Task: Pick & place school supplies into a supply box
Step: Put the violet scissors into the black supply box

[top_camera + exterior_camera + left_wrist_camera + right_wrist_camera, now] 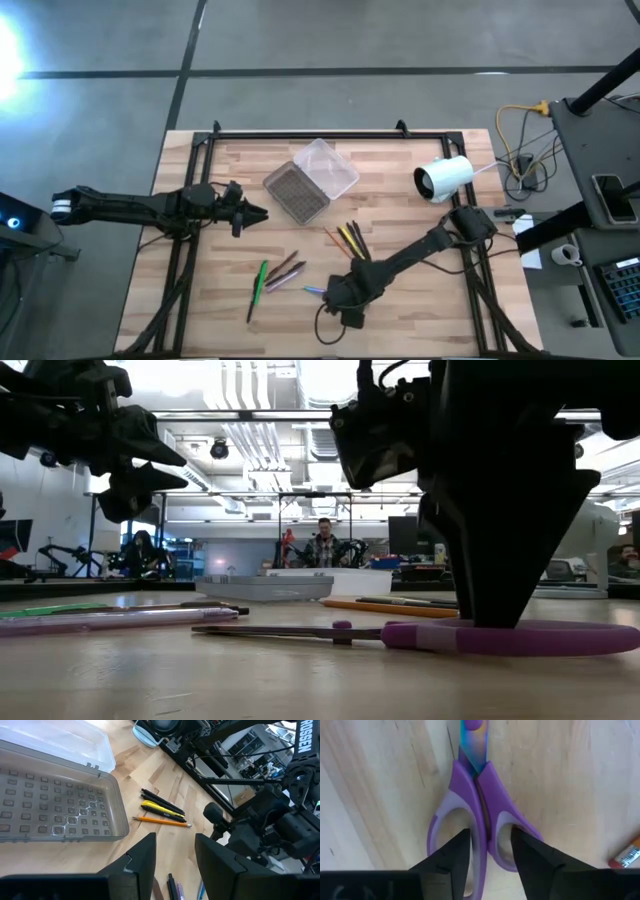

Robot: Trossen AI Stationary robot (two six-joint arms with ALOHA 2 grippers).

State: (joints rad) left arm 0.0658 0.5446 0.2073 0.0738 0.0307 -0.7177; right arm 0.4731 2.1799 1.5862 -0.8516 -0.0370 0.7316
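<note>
Reaching down, the right gripper point(489, 851) straddles the scissors point(479, 810) handles, fingers parted, not yet clamped; next it should squeeze, lift, and cross to the box point(310, 180).

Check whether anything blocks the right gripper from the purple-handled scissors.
Nothing visible does. The right gripper is down directly over the purple-handled scissors lying flat on the wooden table, open fingers straddling the handles' middle bars. An orange pencil's eraser end lies off to one side.
</note>
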